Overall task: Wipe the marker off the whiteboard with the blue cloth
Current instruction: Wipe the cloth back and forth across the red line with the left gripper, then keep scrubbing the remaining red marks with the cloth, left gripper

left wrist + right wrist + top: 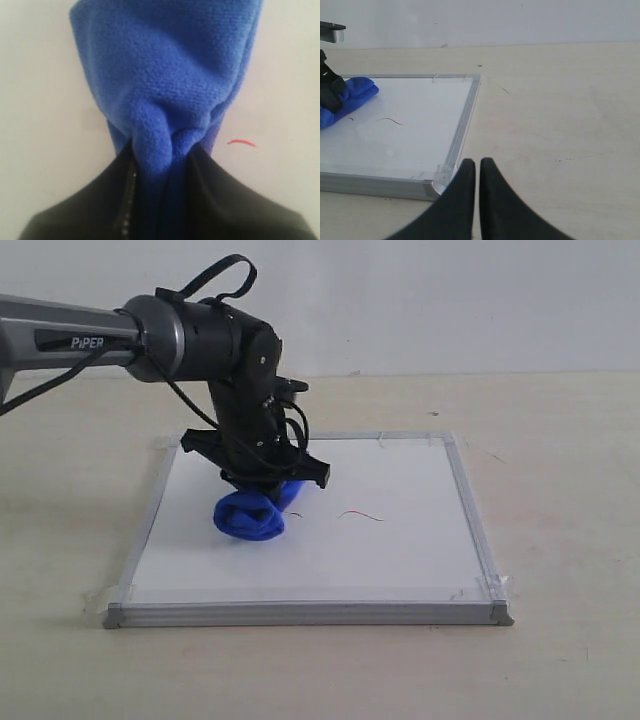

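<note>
The whiteboard [400, 550] lies flat on the table, silver-framed. A thin reddish marker line [361, 514] remains near its middle, with a tiny second fleck [296, 515] beside the cloth; the marker line [242, 143] also shows in the left wrist view and as a faint stroke [391, 120] in the right wrist view. My left gripper [262, 486] is shut on the blue cloth [252, 513], pressing it on the board left of the line. The cloth [165, 75] bunches between the black fingers [100, 200]. My right gripper [478, 162] is shut, empty, hovering off the board's near right corner [436, 183].
The beige table [560, 460] surrounds the board on all sides. Clear tape bits sit at the board's corners [492, 585]. A pale wall [450, 300] stands behind the table. The left arm [90, 335] reaches in from the upper left.
</note>
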Robot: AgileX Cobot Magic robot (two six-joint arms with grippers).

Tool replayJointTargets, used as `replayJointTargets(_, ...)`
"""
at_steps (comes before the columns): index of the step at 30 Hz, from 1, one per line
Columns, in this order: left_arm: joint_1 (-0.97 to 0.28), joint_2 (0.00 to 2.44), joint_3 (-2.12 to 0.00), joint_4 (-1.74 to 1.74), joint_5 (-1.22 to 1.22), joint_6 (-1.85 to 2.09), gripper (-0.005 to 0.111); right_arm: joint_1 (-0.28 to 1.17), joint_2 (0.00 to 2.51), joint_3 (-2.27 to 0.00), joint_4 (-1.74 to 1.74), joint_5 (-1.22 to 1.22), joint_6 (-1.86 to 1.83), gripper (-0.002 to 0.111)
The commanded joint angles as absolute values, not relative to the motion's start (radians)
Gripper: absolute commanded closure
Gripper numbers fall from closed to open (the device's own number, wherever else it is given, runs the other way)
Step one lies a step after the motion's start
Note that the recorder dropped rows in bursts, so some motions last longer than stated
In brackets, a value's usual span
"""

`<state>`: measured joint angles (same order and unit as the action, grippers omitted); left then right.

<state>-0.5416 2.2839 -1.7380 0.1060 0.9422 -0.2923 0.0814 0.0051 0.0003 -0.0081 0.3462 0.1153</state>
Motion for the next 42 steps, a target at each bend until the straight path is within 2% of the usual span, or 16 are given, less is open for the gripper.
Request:
replayJointTargets(1, -0.621, 2.291, -1.739, -0.075, 0.833, -0.207, 0.102, 0.079, 0.0, 0.0, -0.011, 0.34, 0.113, 0.108)
replayJointTargets(6, -0.723, 2.291, -1.739, -0.137, 0.786, -0.126, 0.102, 0.079, 0.0, 0.0, -0.011, 0.34, 0.113, 0.108)
replayJointTargets(9, -0.731, 2.291, -1.739, -0.127, 0.79, -0.115, 0.102, 0.079, 0.0, 0.0, -0.011, 0.34, 0.113, 0.108)
replayJointTargets(17, -0.611, 2.291, -1.739, 0.085, 0.909, -0.28, 0.102, 0.079, 0.0, 0.0, -0.011, 0.345, 0.113, 0.108)
replayJointTargets(25, -0.519, 2.291, -1.737, 0.114, 1.0, -0.325, 0.102, 0.079, 0.0, 0.0, -0.011, 0.343, 0.113, 0.108)
replayJointTargets(36, -0.719, 2.309, -1.738, -0.085, 0.89, -0.109, 0.102, 0.079, 0.0, 0.0, -0.011, 0.343, 0.113, 0.108)
replayJointTargets(42, -0.69, 2.309, -1.763, 0.008, 0.889, -0.154, 0.102, 0.079, 0.0, 0.0, -0.011, 0.343, 0.113, 0.108)
